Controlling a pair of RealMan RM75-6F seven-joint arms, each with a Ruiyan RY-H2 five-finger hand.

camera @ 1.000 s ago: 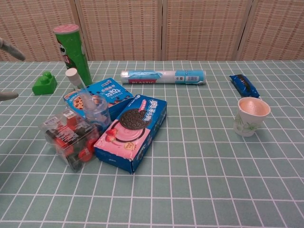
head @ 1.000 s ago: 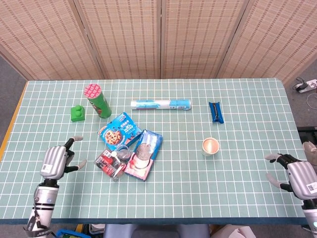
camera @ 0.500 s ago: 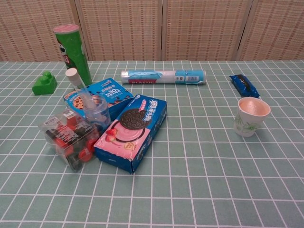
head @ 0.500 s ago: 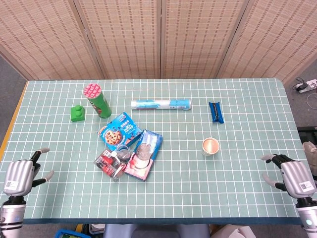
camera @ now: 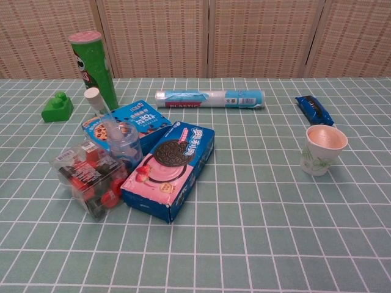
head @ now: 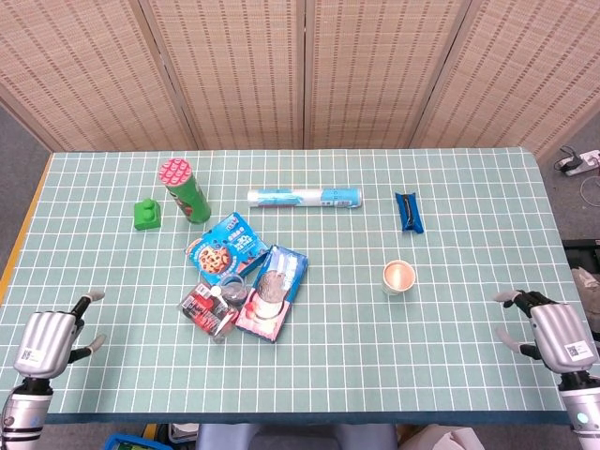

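Grey metal covers the left hand [head: 47, 338], which hovers over the near left corner of the table [head: 469, 234], fingers apart and holding nothing. The right hand [head: 553, 325], equally metallic, hovers over the near right edge, its fingers also spread and empty. Neither hand shows in the chest view.

Nearest the left hand, yet well apart from it, lies a crinkly clear plastic pack [camera: 88, 175] of red and black sweets. It touches a flat, glossy pink and blue cookie box [camera: 171, 168], with a small transparent bottle [camera: 119, 137] wedged between them, its white cap pointing up. Behind leans a blue cookie box [camera: 131, 119] printed with chip cookies.

Nearest the right hand stands a small paper cup [camera: 322, 148], white and tapered, upright. Beyond it lies a shiny blue wrapped biscuit bar [camera: 313, 109].

Further back, a tall green cylindrical can [camera: 95, 67] stands upright beside a knobbly green plastic block [camera: 58, 107]. A long slender roll [camera: 209, 98] in printed film lies crosswise near the back of the table. The cloth is pale green with a white grid.
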